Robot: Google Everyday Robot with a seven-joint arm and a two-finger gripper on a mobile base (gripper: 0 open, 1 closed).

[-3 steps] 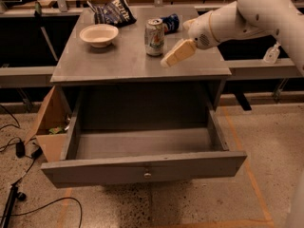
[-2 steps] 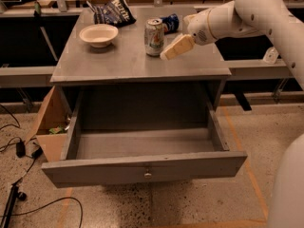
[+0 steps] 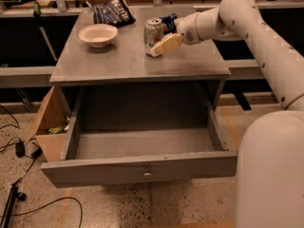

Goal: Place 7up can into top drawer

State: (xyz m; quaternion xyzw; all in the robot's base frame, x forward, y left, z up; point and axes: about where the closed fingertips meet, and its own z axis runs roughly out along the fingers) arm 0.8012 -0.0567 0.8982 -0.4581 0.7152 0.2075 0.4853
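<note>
- I see the grey cabinet (image 3: pixel 128 63) in the middle of my view, and I place everything else against it.
- The 7up can (image 3: pixel 153 30) stands upright on the cabinet's top, right of centre and a little nearer the front edge than the back.
- My gripper (image 3: pixel 160 44) is over the cabinet top too, right up against the can's right side, low near its base. The cream part I can see angles down and to the left.
- From this angle I cannot tell how wide the gripper is set, or whether it has any hold on the can.
- The white arm (image 3: pixel 247 30) reaches in across the cabinet's right edge from the far right.
- The top drawer (image 3: pixel 142 166) is pulled well out from the cabinet's front. I can see its bare grey floor, and the small round knob (image 3: pixel 147 175) sits at the middle of the front panel.
- A blue soda can (image 3: pixel 168 22) lies at the back of the cabinet top, partly hidden behind my wrist.
- A white bowl (image 3: pixel 98 34) rests on the left half of the cabinet top, and a dark chip bag (image 3: pixel 114 13) lies at the back edge behind it.
- A cardboard box (image 3: pixel 47 127) leans against the cabinet's left side on the floor.
</note>
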